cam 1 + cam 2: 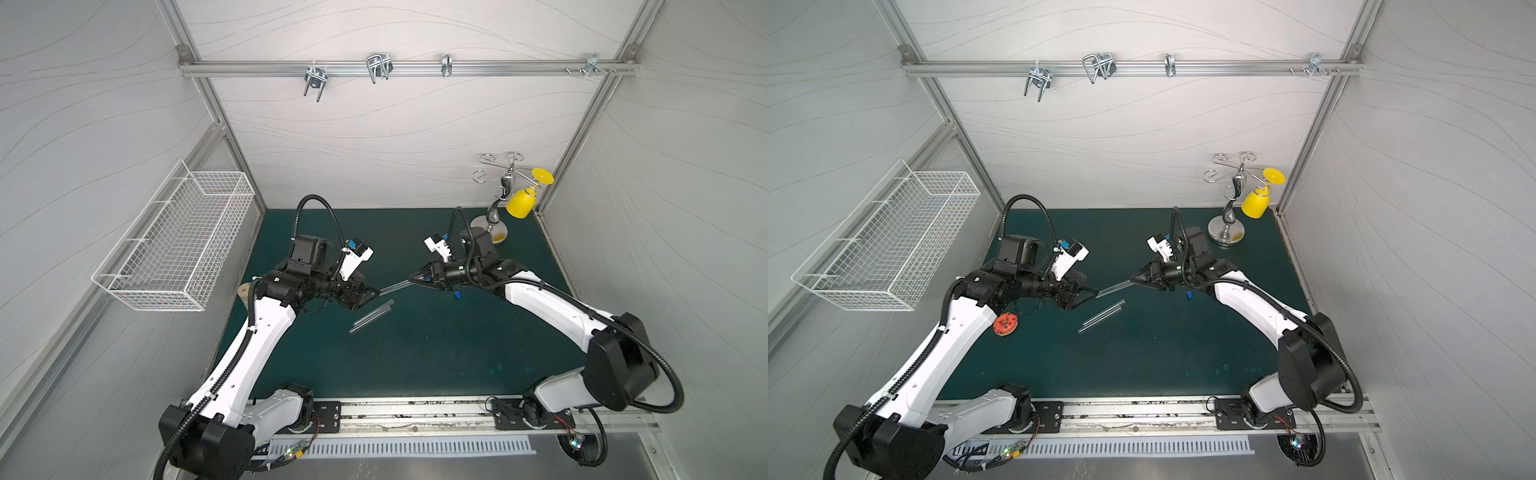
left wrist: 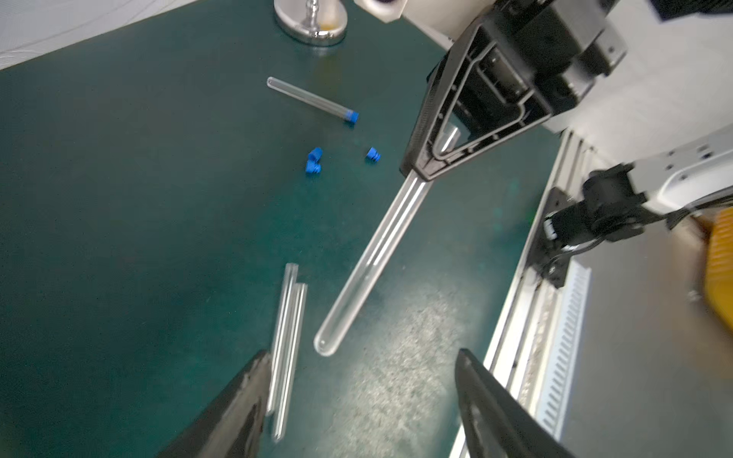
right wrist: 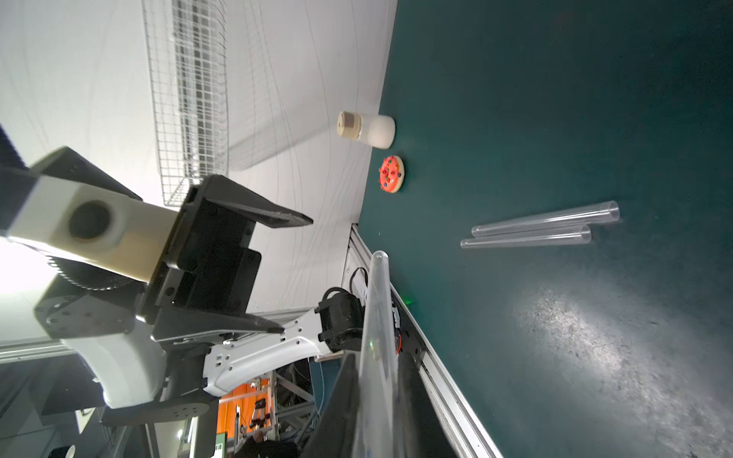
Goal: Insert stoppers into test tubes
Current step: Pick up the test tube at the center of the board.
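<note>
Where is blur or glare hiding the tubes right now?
Left wrist view: the two loose test tubes are fairly sharp, glare on the mat beside the held test tube. Right wrist view: held tube looms out of focus. Both top views: sharp, tubes faint.

You will find no legible text, label, brand, number or sign in any view. Any fine print on the small lit board (image 1: 296,449) at the front edge is too small and blurred for you to read.
</note>
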You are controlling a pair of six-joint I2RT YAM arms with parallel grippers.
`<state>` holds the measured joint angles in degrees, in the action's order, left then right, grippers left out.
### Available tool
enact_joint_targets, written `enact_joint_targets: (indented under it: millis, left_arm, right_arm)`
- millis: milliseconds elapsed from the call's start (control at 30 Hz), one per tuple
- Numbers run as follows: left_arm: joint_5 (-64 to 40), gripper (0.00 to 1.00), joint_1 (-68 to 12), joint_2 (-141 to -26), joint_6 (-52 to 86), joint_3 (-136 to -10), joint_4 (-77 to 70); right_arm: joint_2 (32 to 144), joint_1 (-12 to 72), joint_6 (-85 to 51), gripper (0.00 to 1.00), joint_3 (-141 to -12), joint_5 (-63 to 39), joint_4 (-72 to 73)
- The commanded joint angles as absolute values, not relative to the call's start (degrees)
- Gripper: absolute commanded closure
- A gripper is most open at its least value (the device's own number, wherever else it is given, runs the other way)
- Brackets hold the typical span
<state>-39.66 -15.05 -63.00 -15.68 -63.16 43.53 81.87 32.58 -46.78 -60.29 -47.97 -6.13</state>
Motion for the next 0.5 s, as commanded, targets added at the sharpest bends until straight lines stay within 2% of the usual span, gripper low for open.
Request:
enact_joint_targets:
  millis: [0,133,300,467]
  left_arm:
    - [-45.5,0.24,-14.9,-61.6,-4.9,-62.8,38.9]
    - [-51.3,0.24,-14.1,-61.2,1.2,-59.8,33.2]
    - [-63.3,0.25,-9.9,-61.0,17.0,-52.8,14.8]
    - [-68.0,0.27,-9.9,-61.2,21.8,-50.4,7.7]
  right_arm:
    - [78.7,31.1,-48.9,0.95,-58.9,-50.3,-2.8]
    - [76.8,29.7,-51.1,0.95,-57.2,-51.6,0.3]
    - [75.2,29.3,-55.9,0.95,-54.3,-54.9,7.4]
    - [73.9,29.3,-59.7,0.95,-52.9,-56.9,12.8]
